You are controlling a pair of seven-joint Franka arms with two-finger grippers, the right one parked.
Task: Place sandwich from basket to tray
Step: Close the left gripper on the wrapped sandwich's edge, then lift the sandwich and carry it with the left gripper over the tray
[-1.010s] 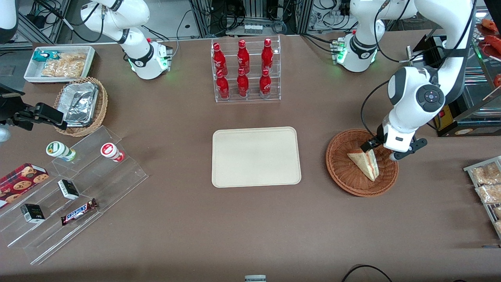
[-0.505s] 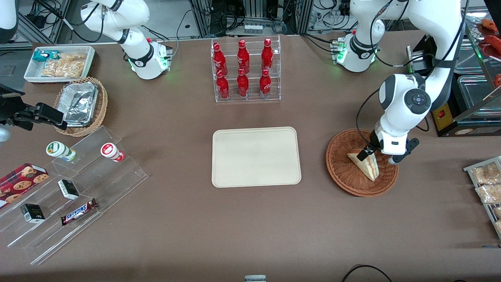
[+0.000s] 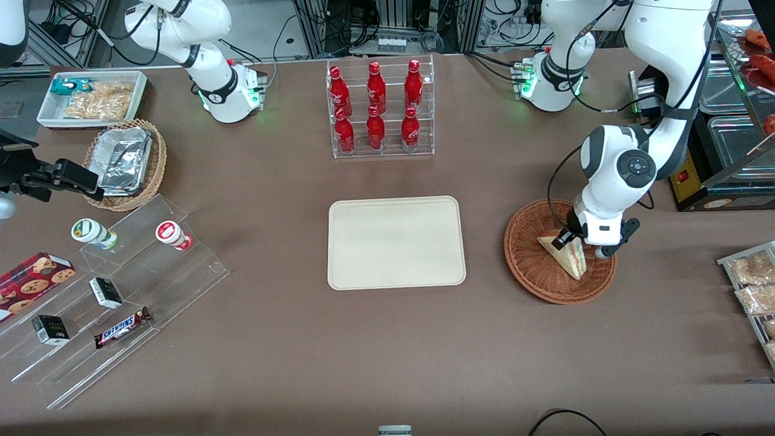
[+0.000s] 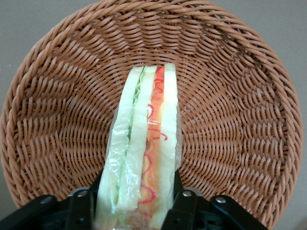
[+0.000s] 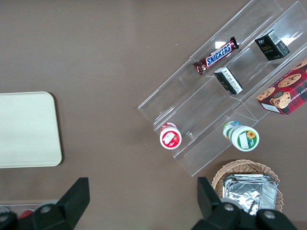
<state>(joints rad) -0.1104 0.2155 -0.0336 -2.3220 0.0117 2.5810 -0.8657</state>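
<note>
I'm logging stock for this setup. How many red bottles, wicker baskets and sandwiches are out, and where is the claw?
Red bottles: 6
Wicker baskets: 2
Sandwich: 1
Total: 9
The claw is down in the reddish-brown basket, its fingers either side of the sandwich.

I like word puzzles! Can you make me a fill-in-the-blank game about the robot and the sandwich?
1. The sandwich lies in the round wicker ____.
2. The claw has one finger on each side of the ____.
3. The cream tray has ____ on it.
4. The rack holds six red ____.

Missing words: basket, sandwich, nothing, bottles.
</note>
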